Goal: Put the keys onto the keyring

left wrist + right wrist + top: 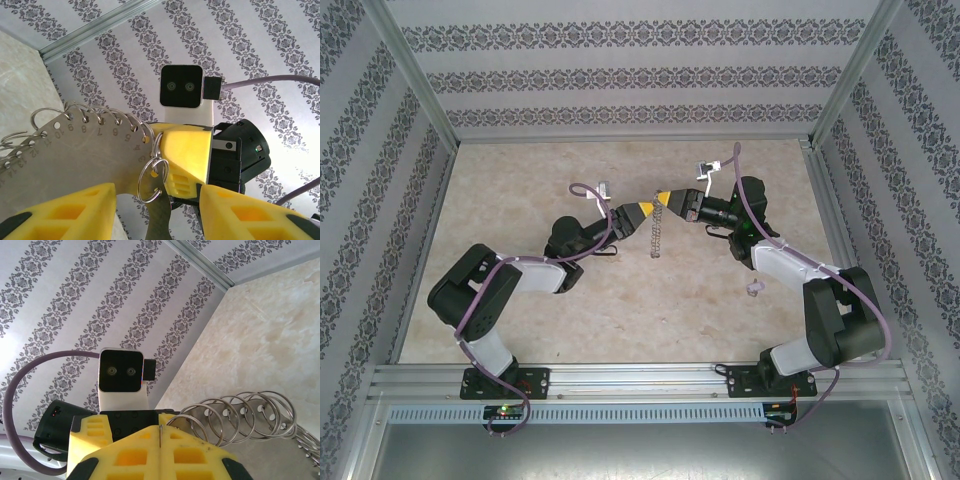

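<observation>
The keyring (657,238) hangs edge-on at mid-table between the two gripper tips. Close up it is a grey metal disc (75,160) with numbered holes and wire loops (240,415) along its rim. My right gripper (667,200) is shut on its edge, a thin metal line pinched between the yellow fingers (160,432). My left gripper (642,213) faces it with its jaws apart (156,195). A flat grey key (162,217) on a small split ring (152,180) stands between them, and neither finger touches it. Another small pale key (754,290) lies on the table by the right arm.
Patterned walls and metal frame rails (620,135) close in the beige table (520,190) on three sides. The right gripper's yellow finger (187,150) and its camera (181,86) sit directly in front of the left gripper. Bare table lies to the left and near side.
</observation>
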